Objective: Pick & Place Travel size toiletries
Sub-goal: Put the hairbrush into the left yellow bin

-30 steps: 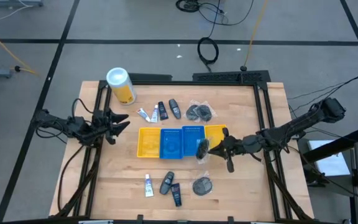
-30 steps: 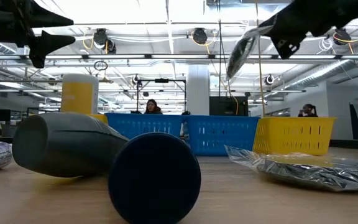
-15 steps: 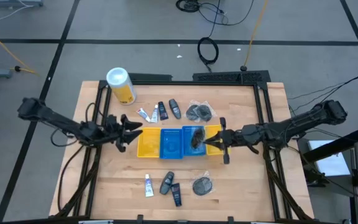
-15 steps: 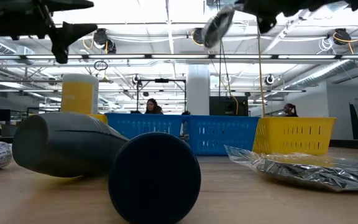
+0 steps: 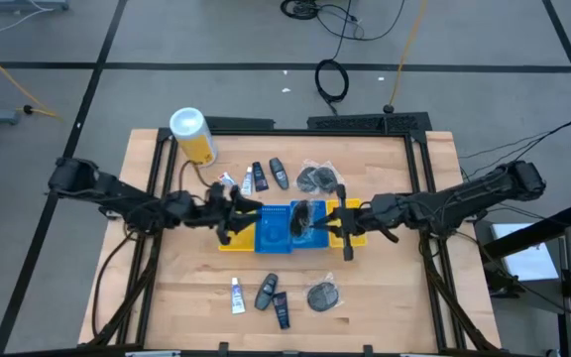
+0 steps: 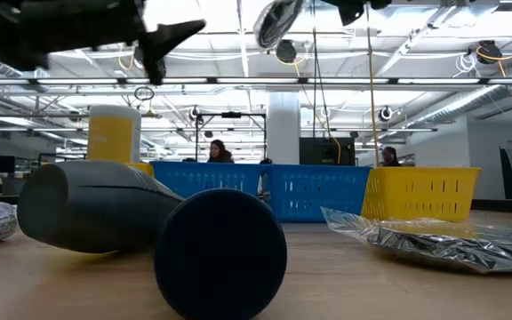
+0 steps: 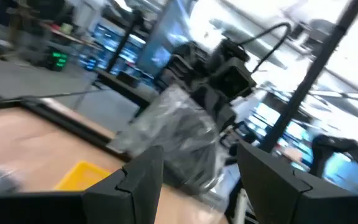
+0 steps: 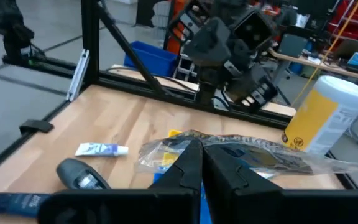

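My right gripper is shut on a clear packet with dark round contents, held above the blue bins. My left gripper hangs open over the left yellow bin, pointing at the packet and apart from it; in the left wrist view the packet shows ahead between its fingers. Other toiletries lie on the table: a white tube, navy bottles, a grey oval piece and packets behind the bins. My right gripper pinches an edge of the packet between its two shut fingers. The fingers come in level from the table's right side. The packet is lifted clear of the bins and stretches out ahead of the fingers; in the low view it hangs tilted.
A row of yellow and blue bins crosses the table's middle, the right yellow bin under my right gripper. A yellow canister with a white lid stands far left. A tube, oval piece, bottle and packet lie near the front.
My left gripper has swept from the table's left edge toward the bins and the packet, staying open. My right gripper has carried the packet up and toward the table's left, rolling its wrist, so the packet has swung further over the blue bins.
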Robot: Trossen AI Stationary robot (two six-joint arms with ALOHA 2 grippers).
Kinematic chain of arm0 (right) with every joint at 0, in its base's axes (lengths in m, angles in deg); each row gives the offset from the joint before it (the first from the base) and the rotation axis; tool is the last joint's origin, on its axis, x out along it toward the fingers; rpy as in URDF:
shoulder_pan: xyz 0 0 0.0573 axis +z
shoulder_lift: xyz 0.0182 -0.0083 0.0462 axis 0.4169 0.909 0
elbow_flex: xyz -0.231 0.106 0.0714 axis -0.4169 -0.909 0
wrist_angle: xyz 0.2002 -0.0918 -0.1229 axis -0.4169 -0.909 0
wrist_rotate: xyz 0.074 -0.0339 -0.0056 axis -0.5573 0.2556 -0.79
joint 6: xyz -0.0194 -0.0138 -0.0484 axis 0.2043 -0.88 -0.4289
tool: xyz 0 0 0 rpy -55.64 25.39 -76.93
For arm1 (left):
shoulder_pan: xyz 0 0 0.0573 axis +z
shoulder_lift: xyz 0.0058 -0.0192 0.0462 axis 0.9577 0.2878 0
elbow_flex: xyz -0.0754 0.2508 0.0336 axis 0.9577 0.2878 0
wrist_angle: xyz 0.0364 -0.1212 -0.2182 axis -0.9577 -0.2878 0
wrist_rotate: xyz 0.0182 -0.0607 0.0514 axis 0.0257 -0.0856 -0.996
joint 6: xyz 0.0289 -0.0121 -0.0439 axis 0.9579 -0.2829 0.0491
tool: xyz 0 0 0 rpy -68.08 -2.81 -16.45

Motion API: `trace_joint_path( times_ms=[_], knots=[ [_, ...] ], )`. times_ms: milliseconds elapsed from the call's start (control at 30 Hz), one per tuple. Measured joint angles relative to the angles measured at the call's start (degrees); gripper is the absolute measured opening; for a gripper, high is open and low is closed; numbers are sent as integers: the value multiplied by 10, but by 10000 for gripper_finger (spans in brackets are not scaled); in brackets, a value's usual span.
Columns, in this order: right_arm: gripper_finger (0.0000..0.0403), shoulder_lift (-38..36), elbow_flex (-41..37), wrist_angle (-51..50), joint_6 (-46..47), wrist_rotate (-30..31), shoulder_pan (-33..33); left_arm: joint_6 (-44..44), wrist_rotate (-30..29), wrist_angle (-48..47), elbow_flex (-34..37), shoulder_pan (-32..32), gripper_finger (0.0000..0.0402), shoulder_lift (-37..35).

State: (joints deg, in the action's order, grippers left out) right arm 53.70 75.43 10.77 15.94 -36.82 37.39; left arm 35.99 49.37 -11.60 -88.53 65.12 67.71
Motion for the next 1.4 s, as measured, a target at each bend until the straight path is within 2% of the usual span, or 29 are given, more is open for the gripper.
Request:
trace_joint_path(
  times_ms=[100,367,667,867,1267,1400],
  knots=[
    [0,9,15,0,-13,-1,2,-7,52,1,-42,19,207,45],
    [0,4,27,1,-49,-1,22,-56,118,-2,-115,58,207,144],
    [0,5,28,-11,-68,4,23,-84,212,-2,-193,75,207,216],
    [0,-15,40,-39,-83,36,23,-83,214,-11,-196,80,207,218],
    [0,-18,48,-58,-97,32,29,-87,214,-5,-196,81,207,219],
    [0,-18,48,-46,-127,32,40,-88,214,-4,-195,81,207,219]
  ],
)
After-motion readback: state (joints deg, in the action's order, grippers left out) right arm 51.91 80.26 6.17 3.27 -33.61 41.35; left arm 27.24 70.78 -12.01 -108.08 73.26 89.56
